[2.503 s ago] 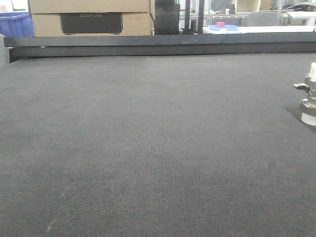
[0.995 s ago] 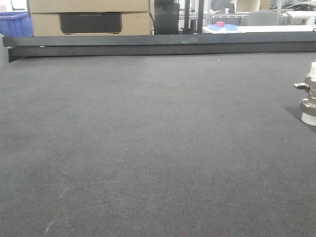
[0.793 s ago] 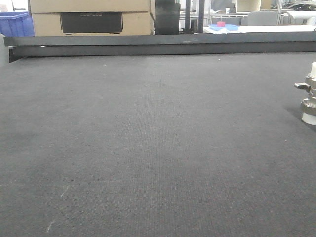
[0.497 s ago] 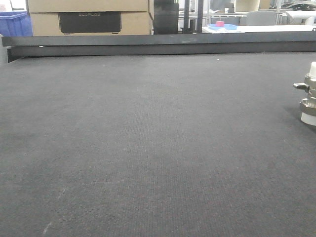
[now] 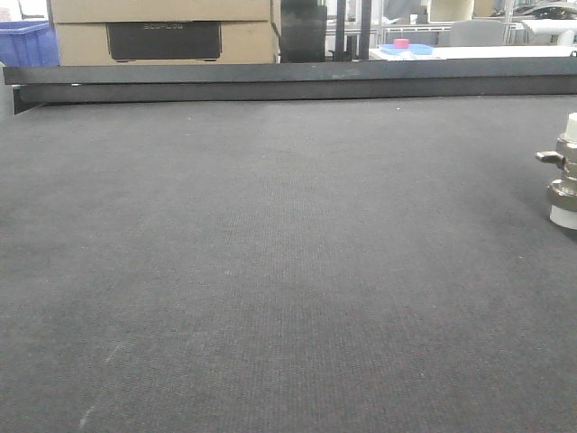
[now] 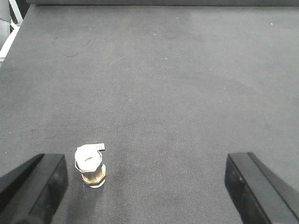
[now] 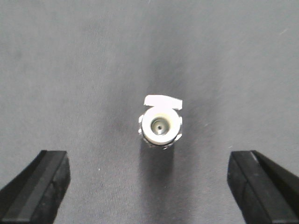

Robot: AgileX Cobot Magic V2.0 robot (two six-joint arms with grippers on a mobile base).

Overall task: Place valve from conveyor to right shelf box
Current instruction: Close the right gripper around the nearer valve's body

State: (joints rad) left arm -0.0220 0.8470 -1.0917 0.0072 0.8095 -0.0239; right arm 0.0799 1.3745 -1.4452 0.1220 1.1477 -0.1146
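Observation:
The valve (image 5: 566,171) stands upright on the conveyor (image 5: 270,253) at the right edge of the front view, its lever pointing left. Seen from above in the right wrist view, the valve (image 7: 160,126) shows its white end cap, and my right gripper (image 7: 148,186) hangs open over it, a black fingertip (image 7: 39,186) at each lower corner. In the left wrist view the valve (image 6: 90,164) sits near the left fingertip (image 6: 35,186) of my open left gripper (image 6: 145,186), nothing between the fingers. The right shelf box is out of view.
A black metal rail (image 5: 288,79) runs along the belt's far edge. Behind it stand cardboard boxes (image 5: 162,32), a blue bin (image 5: 22,43) and a white table with a small pink object (image 5: 401,43).
The valve stays at the same spot on the belt; only a slight camera shake shows between frames.

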